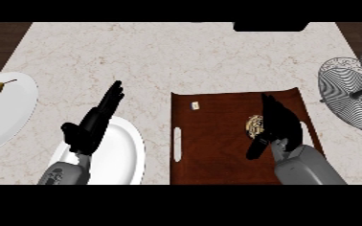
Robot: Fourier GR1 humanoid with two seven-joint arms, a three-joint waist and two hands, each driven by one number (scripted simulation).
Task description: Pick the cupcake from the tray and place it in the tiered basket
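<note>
A dark brown tray (212, 148) with white handle slots lies at the lower right of the counter. On it sits the cupcake (253, 124), pale and swirled, mostly hidden behind my right hand (281, 124). That hand's fingers are straight, pointing up the view along the cupcake's right side, with the thumb below the cupcake; nothing is curled round it. The wire tiered basket (343, 93) stands at the right edge of the counter. My left hand (96, 122) rests open over a white plate, fingers straight and pointing up and right.
A white oval plate (124, 155) lies under my left forearm. Another white plate (14, 105) with a small item on it sits at the left edge. A small pale object (195, 106) lies on the tray's upper left. A dark object (271, 26) sits at the counter's far edge.
</note>
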